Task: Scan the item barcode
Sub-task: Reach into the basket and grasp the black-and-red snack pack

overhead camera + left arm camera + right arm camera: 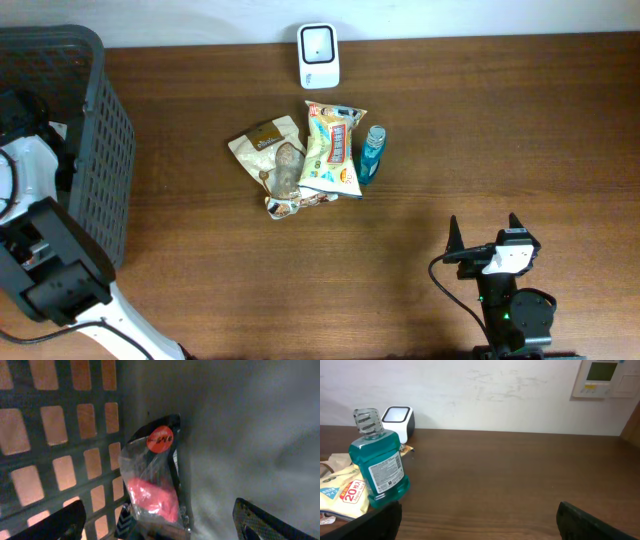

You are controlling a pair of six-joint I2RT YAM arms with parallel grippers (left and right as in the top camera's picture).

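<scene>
Item under inspection: a clear packet [156, 480] with red contents and a round red sticker, lying inside the basket [100, 150], well left of the scanner [319, 55] and leaning on the mesh wall. The left gripper [157, 512] hangs over it, jaws wide, holding nothing. Two snack bags [333, 150] and a blue bottle [372, 155] lie just in front of the scanner. The right gripper [483, 222], well right of the scanner, is wide and empty. Assessment: nothing is presented to the scanner; lifting and scanning appear outstanding.
</scene>
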